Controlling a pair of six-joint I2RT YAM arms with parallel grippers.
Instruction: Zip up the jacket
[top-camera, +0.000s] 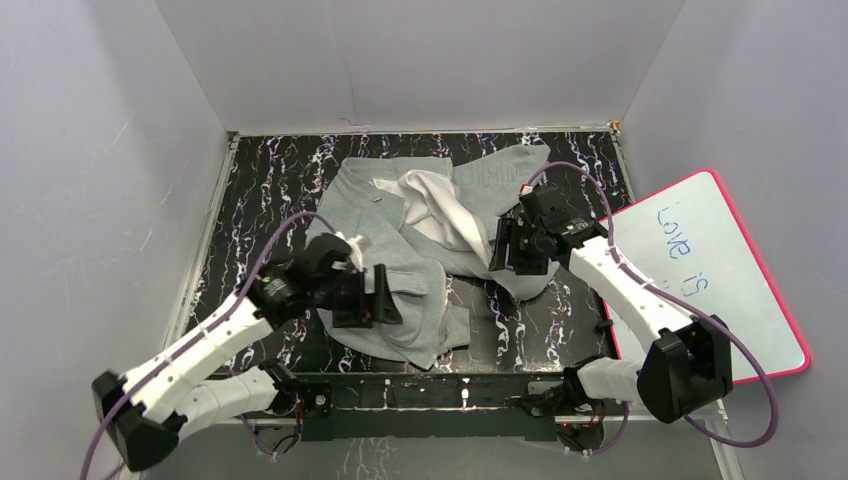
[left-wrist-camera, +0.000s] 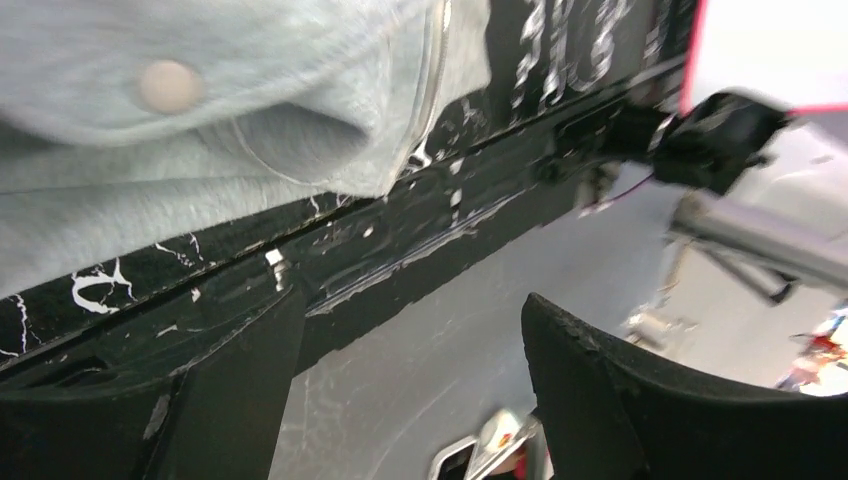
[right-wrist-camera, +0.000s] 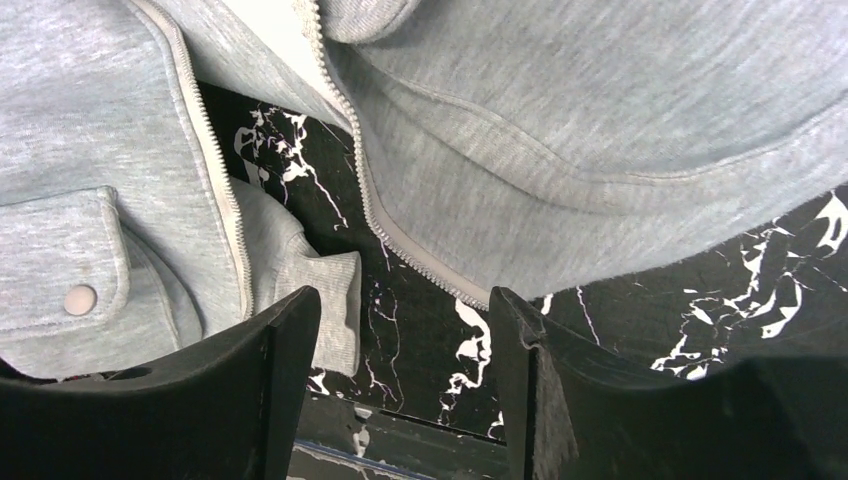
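The light grey fleece jacket (top-camera: 420, 250) lies open and crumpled on the black marbled table, its white lining (top-camera: 440, 205) showing at the middle. My left gripper (top-camera: 378, 295) hovers over the jacket's near left panel, open and empty; its wrist view shows the jacket (left-wrist-camera: 200, 120) with a snap button (left-wrist-camera: 168, 85) and a zipper edge (left-wrist-camera: 432, 70). My right gripper (top-camera: 505, 245) is open and empty above the right panel's edge; its wrist view shows both zipper edges (right-wrist-camera: 370, 200) spread apart, a pocket with a button (right-wrist-camera: 80, 298) and a ribbed cuff (right-wrist-camera: 335, 300).
A pink-framed whiteboard (top-camera: 715, 270) with blue writing lies at the right, partly over the table edge. Grey enclosure walls stand on three sides. The table's near rail (left-wrist-camera: 420, 240) runs along the front by the arm bases.
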